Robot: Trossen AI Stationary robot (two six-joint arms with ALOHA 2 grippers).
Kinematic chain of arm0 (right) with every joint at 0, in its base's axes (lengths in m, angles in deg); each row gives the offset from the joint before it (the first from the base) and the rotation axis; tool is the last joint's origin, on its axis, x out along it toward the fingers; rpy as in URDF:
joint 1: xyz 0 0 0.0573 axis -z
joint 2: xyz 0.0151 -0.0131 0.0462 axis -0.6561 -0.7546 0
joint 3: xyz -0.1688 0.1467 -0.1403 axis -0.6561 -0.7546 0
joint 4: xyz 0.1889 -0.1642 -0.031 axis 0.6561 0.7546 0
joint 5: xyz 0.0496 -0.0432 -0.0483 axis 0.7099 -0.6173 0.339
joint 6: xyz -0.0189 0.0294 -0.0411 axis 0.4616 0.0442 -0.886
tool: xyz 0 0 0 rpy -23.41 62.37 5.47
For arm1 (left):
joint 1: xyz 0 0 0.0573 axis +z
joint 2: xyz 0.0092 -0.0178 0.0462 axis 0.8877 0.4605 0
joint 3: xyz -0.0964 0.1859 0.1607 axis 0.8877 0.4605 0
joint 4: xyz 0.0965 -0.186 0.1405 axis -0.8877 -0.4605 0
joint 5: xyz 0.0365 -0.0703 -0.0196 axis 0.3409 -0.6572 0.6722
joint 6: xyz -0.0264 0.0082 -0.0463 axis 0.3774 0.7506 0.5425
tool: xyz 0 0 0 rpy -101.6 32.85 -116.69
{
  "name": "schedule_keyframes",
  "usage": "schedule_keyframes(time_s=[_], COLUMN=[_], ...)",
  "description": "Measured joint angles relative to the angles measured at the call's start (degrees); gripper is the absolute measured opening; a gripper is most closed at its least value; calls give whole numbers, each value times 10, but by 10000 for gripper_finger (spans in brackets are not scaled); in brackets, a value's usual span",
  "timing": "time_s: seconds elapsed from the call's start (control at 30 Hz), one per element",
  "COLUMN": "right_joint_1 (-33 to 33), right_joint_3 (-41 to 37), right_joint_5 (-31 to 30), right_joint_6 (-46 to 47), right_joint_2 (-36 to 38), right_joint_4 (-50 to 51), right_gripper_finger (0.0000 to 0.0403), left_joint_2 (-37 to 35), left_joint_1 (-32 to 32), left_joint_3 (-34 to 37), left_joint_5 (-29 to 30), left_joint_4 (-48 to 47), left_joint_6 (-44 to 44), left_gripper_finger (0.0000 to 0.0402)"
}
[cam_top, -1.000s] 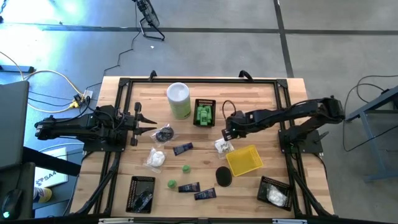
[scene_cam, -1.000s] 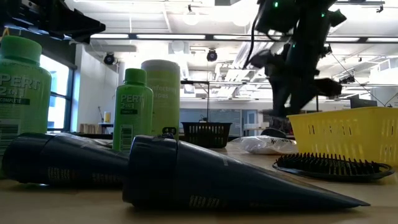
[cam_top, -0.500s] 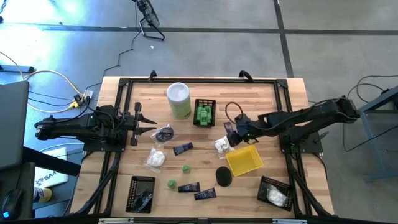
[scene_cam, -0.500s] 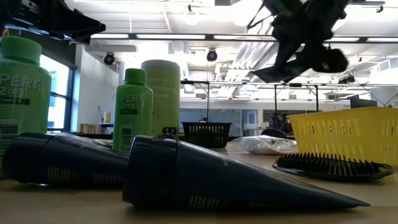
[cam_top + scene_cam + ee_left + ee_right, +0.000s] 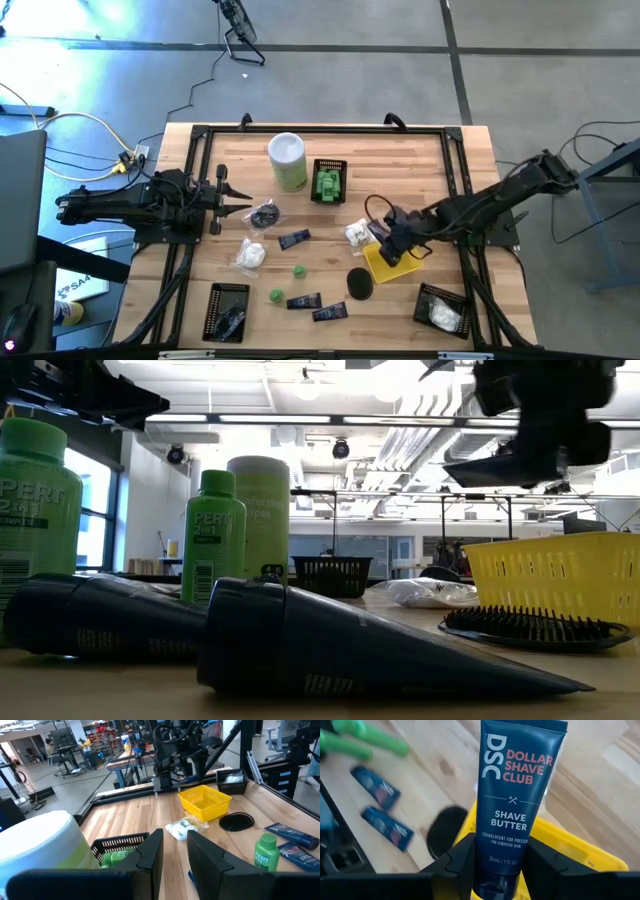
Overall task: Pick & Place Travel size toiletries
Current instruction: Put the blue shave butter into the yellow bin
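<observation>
A big workshop hall with a grey floor surrounds the wooden desk [image 5: 330,160], framed in black rails; largest on it is the tall white-and-green canister [image 5: 287,160] at the far side, with a black basket of green bottles [image 5: 329,181] just beside it; nearer the middle sits the yellow basket [image 5: 395,262], and the right hand [image 5: 388,246] hangs right over its edge, clenched on a navy tube [image 5: 517,795]; the wrist view shows that tube's long axis running straight out from between the fingers, cap end down in the grip, flat crimped end pointing away, label reading shave butter; beside the basket lie a white soft packet [image 5: 357,234] and a dark round brush [image 5: 360,282]; two more navy tubes [image 5: 317,306] and two green bottles [image 5: 286,282] lie toward the near edge; the left hand [image 5: 238,198] waits at the left side by a dark round piece [image 5: 264,214], fingers a little apart, grasping nothing.
</observation>
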Motion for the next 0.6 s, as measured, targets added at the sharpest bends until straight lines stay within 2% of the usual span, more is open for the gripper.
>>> schedule_keyframes(time_s=[0.3, 0.6], right_joint_1=[-63, -93], right_joint_3=[0, 0], right_joint_5=[-67, -73], right_joint_6=[-50, -80], right_joint_2=[-16, -75], right_joint_4=[31, 31], right_gripper_finger=[129, 131], left_joint_2=[0, 0], left_joint_1=[0, 0], left_joint_3=[0, 0], left_joint_5=[-2, -1], left_joint_4=[8, 8], left_joint_6=[15, 15], left_gripper_finger=[84, 84])
